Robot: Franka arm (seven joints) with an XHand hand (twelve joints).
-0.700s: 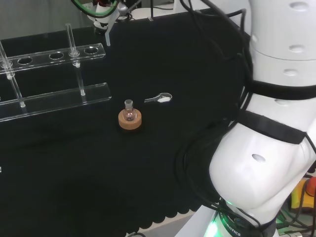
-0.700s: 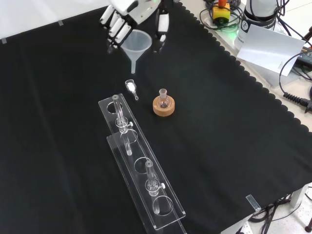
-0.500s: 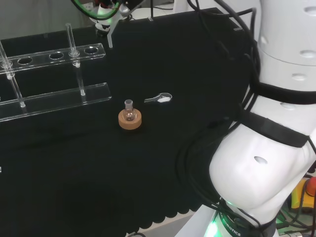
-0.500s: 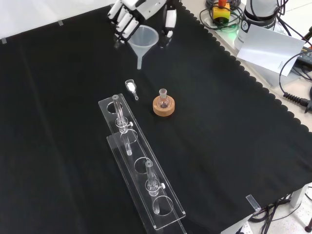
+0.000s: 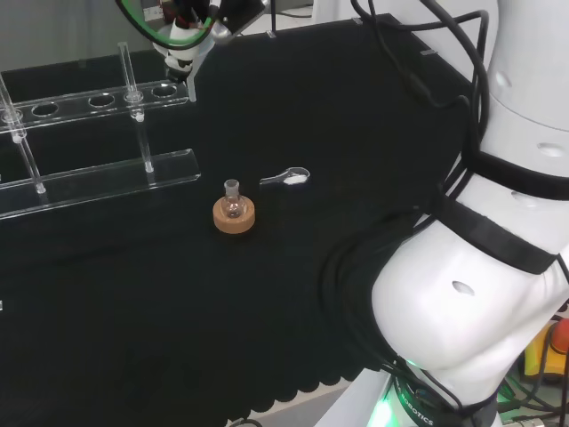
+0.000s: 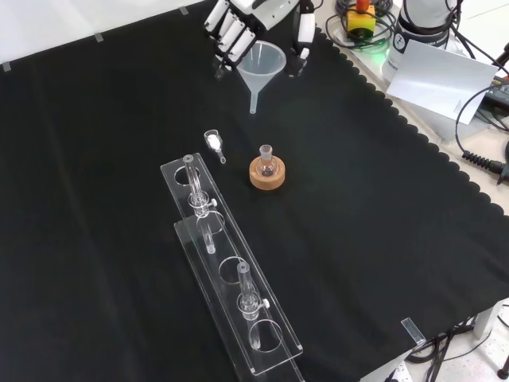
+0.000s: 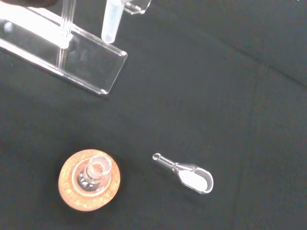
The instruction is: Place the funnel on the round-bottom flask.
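- In my front view the hand (image 6: 258, 14) hangs at the top edge, fingers curled round the clear funnel (image 6: 262, 65), spout down, above the cloth.
- The small round-bottom flask (image 6: 266, 162) sits upright in its cork ring (image 6: 267, 175), empty-necked, below the funnel and well apart from it.
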